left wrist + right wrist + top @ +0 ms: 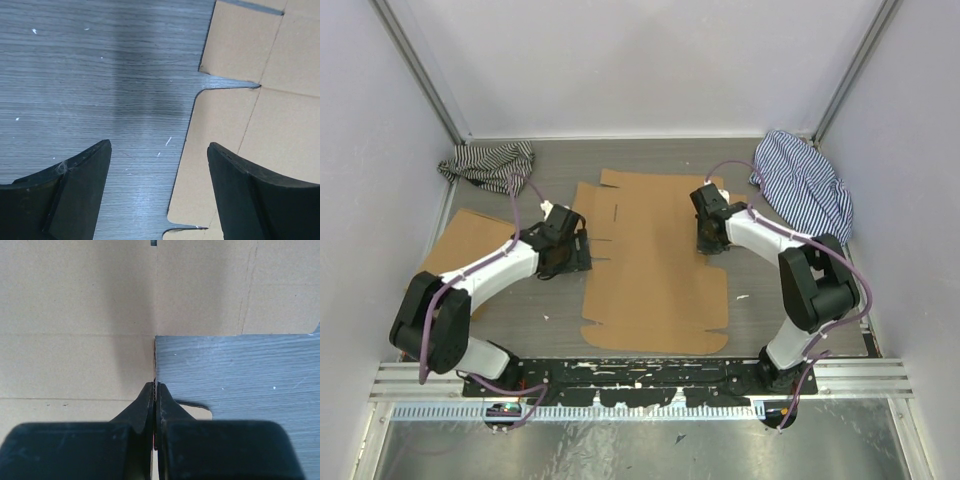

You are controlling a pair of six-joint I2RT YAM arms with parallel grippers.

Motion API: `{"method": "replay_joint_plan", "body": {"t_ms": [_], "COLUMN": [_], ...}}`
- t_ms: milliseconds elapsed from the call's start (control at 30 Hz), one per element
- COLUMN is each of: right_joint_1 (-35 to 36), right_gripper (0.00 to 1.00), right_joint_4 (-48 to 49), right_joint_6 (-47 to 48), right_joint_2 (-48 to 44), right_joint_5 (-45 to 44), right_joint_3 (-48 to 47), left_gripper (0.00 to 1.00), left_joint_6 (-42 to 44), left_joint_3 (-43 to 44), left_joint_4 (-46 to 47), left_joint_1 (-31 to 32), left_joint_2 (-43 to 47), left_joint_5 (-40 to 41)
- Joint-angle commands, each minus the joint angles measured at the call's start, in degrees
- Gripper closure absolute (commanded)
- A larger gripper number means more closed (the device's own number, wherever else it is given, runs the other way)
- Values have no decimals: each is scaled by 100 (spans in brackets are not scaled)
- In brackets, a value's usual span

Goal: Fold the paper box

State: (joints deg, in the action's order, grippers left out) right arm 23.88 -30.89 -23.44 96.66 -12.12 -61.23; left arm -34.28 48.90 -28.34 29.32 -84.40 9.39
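Grey wood-grain table (540,300) carries the paper box (655,280), flat at centre; the left pincer (159,150) gapes over its left edge while the right pincer (156,389) clamps its right edge, which may tear or slip if pulled unevenly.

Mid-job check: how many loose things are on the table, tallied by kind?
Cardboard: 2, the paper box and a flat cardboard piece
Striped cloths: 2
Total: 4
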Motion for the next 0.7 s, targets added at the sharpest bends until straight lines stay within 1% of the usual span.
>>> {"method": "replay_joint_plan", "body": {"t_ms": [0, 133, 267, 367, 500, 667], "right_joint_1": [-15, -14, -14, -15, -10, -15], "right_gripper": [99, 99, 99, 99, 99, 99], "right_joint_4": [-88, 71, 190, 218, 209, 179], "right_joint_6": [260, 534, 705, 725, 727, 699], "right_joint_2": [-491, -742, -912, -939, -897, -822], "right_joint_5": [-91, 407, 695, 816, 849, 840], "right_joint_3": [6, 188, 291, 289, 264, 251], "left_gripper": [15, 15, 16, 17, 19, 21], "left_joint_6": [95, 124, 97, 31, -4, -19], "left_joint_3": [-249, -270, -140, -62, 90, 145], "left_joint_4": [464, 1048, 1376, 1469, 1334, 1203], "left_joint_1": [-169, -250, -260, -257, -258, -260], "left_joint_2": [355, 196, -179, -468, -797, -1002], "left_joint_5": [-31, -548, -908, -1051, -1046, -1156]}}
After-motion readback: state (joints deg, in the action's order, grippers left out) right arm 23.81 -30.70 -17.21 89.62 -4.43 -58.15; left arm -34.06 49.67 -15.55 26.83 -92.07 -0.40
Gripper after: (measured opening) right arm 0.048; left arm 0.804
